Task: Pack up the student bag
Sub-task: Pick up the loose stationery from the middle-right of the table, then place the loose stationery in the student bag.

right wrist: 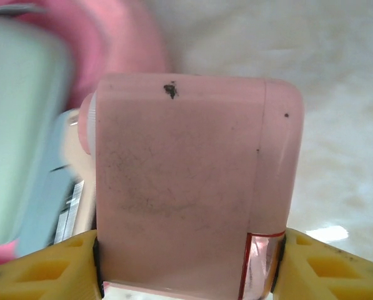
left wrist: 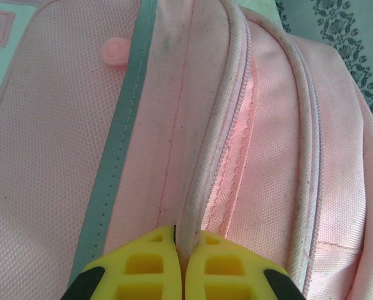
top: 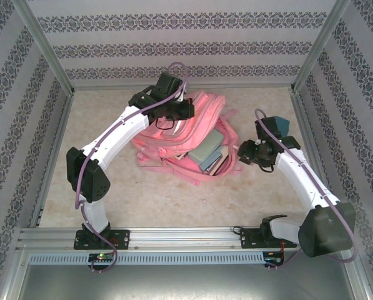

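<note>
The student bag (top: 185, 128), a big pink backpack, lies mid-table with its mouth toward the right. My left gripper (top: 175, 110) rests on its top. In the left wrist view this gripper (left wrist: 186, 250) is shut, its yellow fingers (left wrist: 142, 269) pinching the pale piped zip edge (left wrist: 202, 187) of the bag (left wrist: 49, 156). My right gripper (top: 247, 152) hovers just right of the bag's mouth. It (right wrist: 189, 265) is shut on a flat pink rounded box (right wrist: 186, 175), gripped by its two sides and pointing toward the bag opening (right wrist: 117, 25).
A teal book (top: 205, 152) and other books (top: 218, 160) sit in the bag's mouth; the teal one (right wrist: 17, 125) looms blurred at the left of the right wrist view. Pink straps (top: 150, 157) trail left. Patterned walls and metal posts (top: 52, 59) enclose the table (top: 174, 200).
</note>
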